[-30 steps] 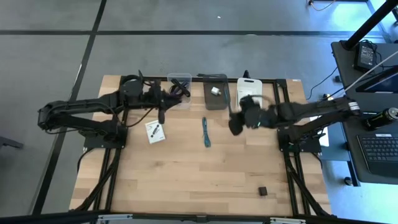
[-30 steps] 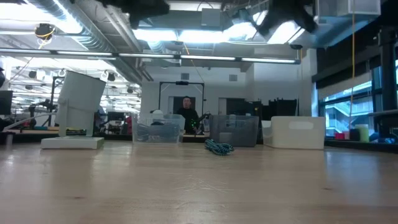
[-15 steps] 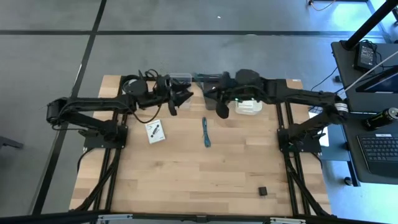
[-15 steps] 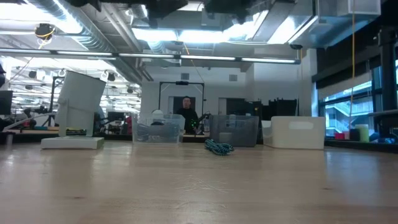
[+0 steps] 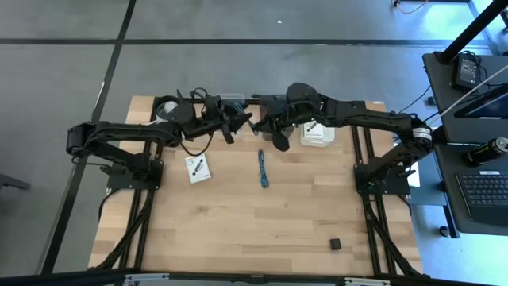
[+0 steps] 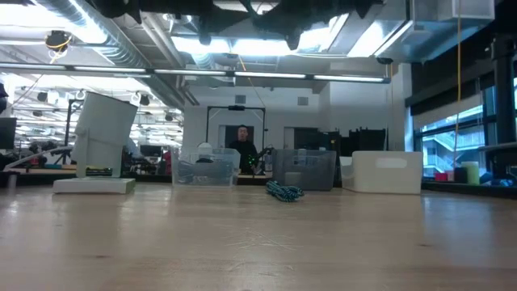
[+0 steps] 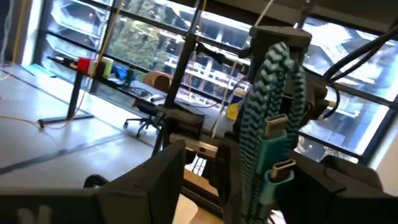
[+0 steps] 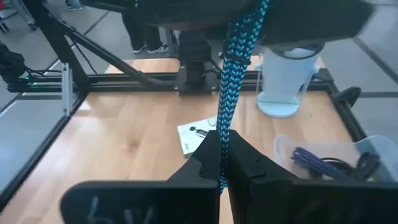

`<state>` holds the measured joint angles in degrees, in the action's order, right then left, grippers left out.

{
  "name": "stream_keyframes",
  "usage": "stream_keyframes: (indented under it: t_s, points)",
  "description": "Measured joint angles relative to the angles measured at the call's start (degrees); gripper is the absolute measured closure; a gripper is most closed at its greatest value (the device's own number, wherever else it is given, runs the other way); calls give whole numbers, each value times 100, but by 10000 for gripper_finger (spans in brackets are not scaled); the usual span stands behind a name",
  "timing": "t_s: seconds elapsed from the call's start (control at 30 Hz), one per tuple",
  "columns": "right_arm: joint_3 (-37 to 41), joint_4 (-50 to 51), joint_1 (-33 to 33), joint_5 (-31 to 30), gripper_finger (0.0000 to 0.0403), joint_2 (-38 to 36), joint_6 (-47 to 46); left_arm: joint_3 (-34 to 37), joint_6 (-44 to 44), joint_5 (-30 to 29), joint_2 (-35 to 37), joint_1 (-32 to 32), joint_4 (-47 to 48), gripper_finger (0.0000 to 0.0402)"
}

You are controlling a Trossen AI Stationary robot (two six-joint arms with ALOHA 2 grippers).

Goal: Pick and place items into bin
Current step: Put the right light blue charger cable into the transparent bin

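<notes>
My two grippers meet in the air above the bins at the table's far edge. My right gripper is shut on a teal braided cable. The cable's strands and plug ends stand between the fingers of my open left gripper; whether those fingers touch it, I cannot tell. A second teal cable lies on the table's middle. On the table too are a white card with black print to its left and a small black cube near the front right. My right gripper pinches the teal braided cable between its two fingers. From the fingers the cable runs straight on toward my left gripper. It is lifted clear of the table.
Along the far edge stand a clear bin holding purple and black cords, a dark grey bin and a white bin. A white round object stands at the far left. A person shows in the room beyond.
My right gripper has swung from the table's right side toward the far left, turning at the wrist, and now faces my left gripper over the bins. My left gripper has tipped up to about level and moved a little toward the right.
</notes>
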<state>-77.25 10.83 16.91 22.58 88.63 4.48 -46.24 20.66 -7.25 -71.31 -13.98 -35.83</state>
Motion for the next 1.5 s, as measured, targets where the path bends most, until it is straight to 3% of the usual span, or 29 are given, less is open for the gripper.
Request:
stream_keyframes:
  t_s: [0.17, 0.37, 0.63, 0.8, 1.03, 1.27, 1.5]
  points:
    - [0, 22, 95, -1, 396, -20, 54, 0, -3, -288, 0, 0, 4, 260]
    - [0, 52, 141, -25, 395, -23, 54, 0, -82, -334, 9, 7, 94, 378]
    - [0, -26, 166, -649, 355, -20, -128, 0, 266, -348, 11, -274, 192, 386]
    - [0, -172, 280, -706, 305, -20, -523, -27, 418, 397, 26, -936, 350, 388]
    - [0, -186, 640, -689, 251, -20, -1419, -573, 552, 1546, 26, -2205, 2238, 388]
    - [0, -170, 729, -1231, 238, -20, -2059, -756, 250, 1920, -181, -3136, 4080, 389]
    - [0, -162, 712, -1460, 238, -20, -2512, -756, 428, 2561, -1055, -3683, 4669, 389]
